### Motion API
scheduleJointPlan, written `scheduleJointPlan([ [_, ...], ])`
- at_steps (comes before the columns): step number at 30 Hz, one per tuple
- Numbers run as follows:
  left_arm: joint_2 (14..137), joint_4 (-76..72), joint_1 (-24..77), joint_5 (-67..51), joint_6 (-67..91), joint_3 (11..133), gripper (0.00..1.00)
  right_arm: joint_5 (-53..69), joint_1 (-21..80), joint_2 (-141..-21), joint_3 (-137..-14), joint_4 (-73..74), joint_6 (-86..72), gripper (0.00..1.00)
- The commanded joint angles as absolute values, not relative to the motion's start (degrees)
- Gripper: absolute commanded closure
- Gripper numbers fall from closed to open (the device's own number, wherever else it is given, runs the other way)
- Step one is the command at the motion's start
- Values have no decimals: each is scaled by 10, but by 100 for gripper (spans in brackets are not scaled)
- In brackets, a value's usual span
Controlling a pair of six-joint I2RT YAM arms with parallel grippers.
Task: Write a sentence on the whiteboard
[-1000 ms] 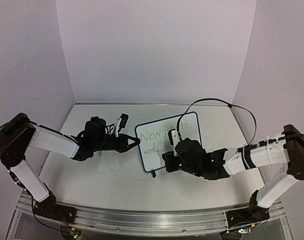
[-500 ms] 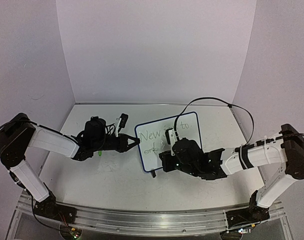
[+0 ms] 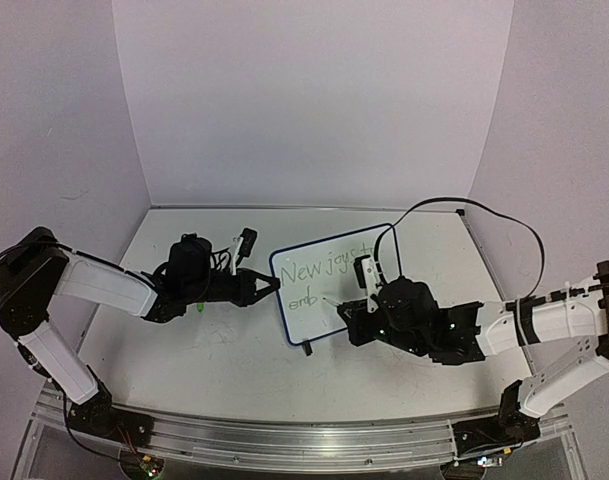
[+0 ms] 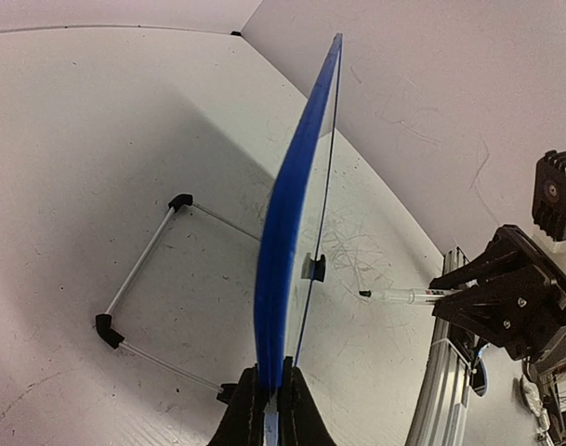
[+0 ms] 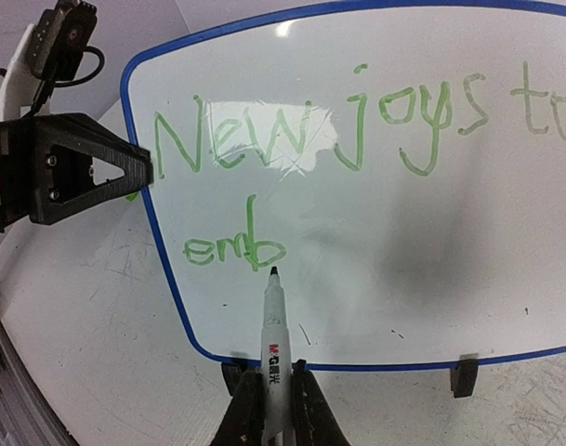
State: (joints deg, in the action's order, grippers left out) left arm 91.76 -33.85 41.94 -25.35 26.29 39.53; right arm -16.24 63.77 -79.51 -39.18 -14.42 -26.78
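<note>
On the scuffed white table (image 3: 214, 370), the right arm has been drawn back to the right and toward the near edge within the last second. The word "joys", covered by the arm a moment ago, is now exposed in the overhead view. The whiteboard (image 3: 306, 322) has been kept upright at mid-table throughout. Its left rim is pinched between the closed fingers of the left gripper (image 3: 269, 284), which has not shifted. A green marker (image 5: 271, 344) is clamped in the right gripper (image 5: 269, 409), its tip pointed at the board just below and right of the last letter written.

The sentence (image 5: 357, 121) is seen to read "New joys to" on the top line and "emb" beneath. In the left wrist view a clear gap is shown between the tip and the board face, so the pen is judged to be lifted between strokes. "Race" remains to be written, and the task is judged well past halfway.
</note>
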Motion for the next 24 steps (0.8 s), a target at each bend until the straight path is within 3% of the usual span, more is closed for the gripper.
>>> scheduleJointPlan([
  [1, 905, -315, 422, -244, 247, 382, 100, -182, 636, -807, -410, -164, -245, 100],
  [24, 903, -311, 422, -240, 245, 387, 100, -193, 623, -829, -444, -131, -220, 100],
])
